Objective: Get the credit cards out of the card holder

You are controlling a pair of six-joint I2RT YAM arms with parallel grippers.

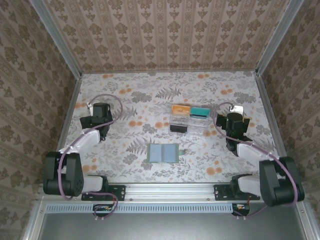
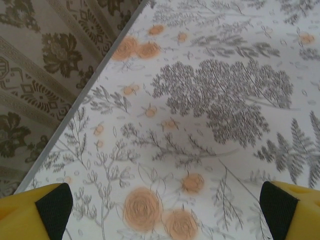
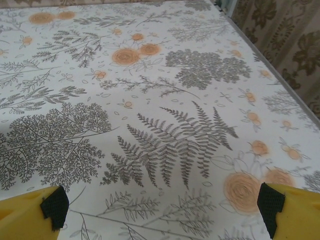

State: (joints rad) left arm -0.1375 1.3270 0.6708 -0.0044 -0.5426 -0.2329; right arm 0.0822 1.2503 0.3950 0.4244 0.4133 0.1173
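Your left gripper (image 2: 165, 205) and right gripper (image 3: 163, 206) both gape, empty. The wallet (image 1: 163, 152) lies open at lower centre of the top view; orange card (image 1: 179, 108) and teal card (image 1: 200, 111) sit in the tray (image 1: 191, 125) above.

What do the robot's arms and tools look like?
The left arm and right arm both have white links between bulky black joint housings, and a purple cable loops along each. The left tool and right tool have yellow fingers tipped with black pads.
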